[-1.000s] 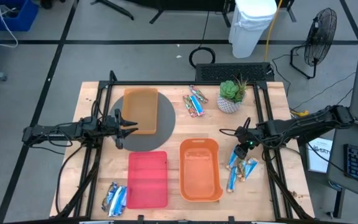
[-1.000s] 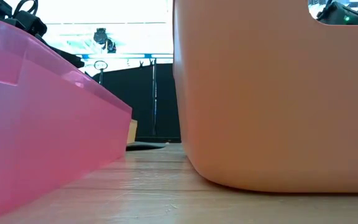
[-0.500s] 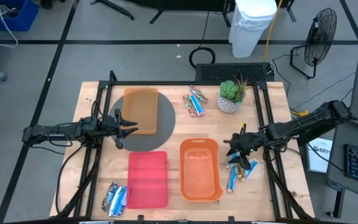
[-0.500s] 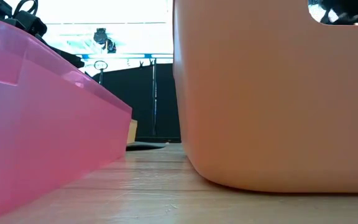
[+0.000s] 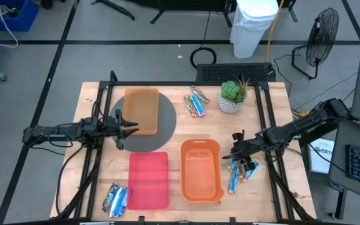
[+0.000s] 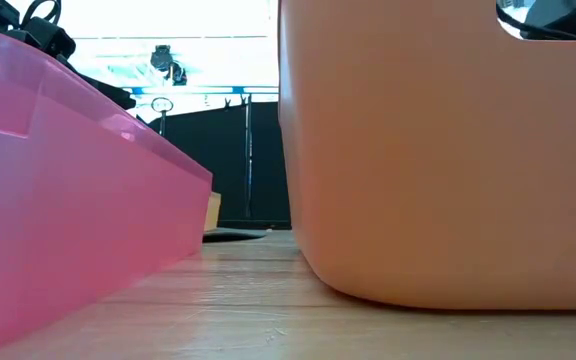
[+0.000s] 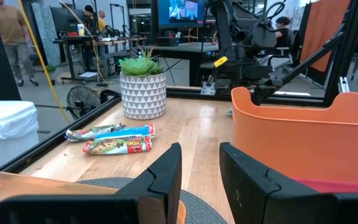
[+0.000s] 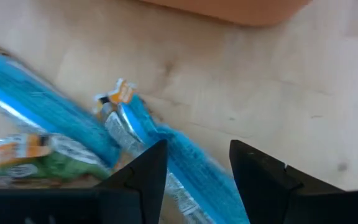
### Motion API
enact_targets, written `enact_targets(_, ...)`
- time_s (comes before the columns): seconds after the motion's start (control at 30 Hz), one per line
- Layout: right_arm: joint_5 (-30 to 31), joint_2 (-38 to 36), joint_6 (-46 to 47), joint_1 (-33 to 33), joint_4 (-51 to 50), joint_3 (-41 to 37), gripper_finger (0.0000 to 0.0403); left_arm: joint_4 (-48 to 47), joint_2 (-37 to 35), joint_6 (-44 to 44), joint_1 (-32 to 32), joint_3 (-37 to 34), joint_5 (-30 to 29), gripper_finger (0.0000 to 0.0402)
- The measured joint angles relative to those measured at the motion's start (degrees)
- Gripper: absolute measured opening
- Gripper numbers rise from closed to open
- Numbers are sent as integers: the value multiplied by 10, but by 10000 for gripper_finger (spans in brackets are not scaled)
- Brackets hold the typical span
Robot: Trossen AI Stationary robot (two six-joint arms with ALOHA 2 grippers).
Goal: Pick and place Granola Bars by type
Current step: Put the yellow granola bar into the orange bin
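- The right gripper (image 5: 237,152) is hanging low over the blue granola bars (image 5: 240,167) near the table's (image 5: 92,187) right edge, beside the orange tray (image 5: 200,170); its fingers (image 8: 263,177) are spread apart, holding nothing.
- The left gripper (image 5: 129,122) is waiting over the grey mat (image 5: 144,140) at the left, fingers slightly parted and empty.
- More bars (image 5: 196,103) are lying near the far edge by the potted plant (image 5: 233,95), others (image 5: 115,199) at the near left corner.

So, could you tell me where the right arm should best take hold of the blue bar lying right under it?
Probably across the middle of the blue bar, coming straight down from above. It lies flat on the wooden table, long and narrow, so the open right tool can straddle its short width. Its crimped end looks too flimsy, and other bars crowd one side.
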Motion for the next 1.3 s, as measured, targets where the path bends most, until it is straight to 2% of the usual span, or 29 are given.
enact_targets(0.3, -79, -1, 67, 0, 2, 0, 167, 0, 0, 0, 0, 0, 0, 113)
enact_targets(0.57, -45, 39, 47, 0, -4, -9, 157, 0, 0, 0, 0, 0, 0, 113)
enact_targets(0.73, -34, 47, 47, 0, 6, -10, 121, 0, 0, 0, 0, 0, 0, 113)
enact_targets(1.0, -34, 5, 47, 0, 22, -12, 19, 0, 0, 0, 0, 0, 0, 113)
enact_targets(1.3, 15, -74, 39, 0, 32, 0, 8, 0, 0, 0, 0, 0, 0, 113)
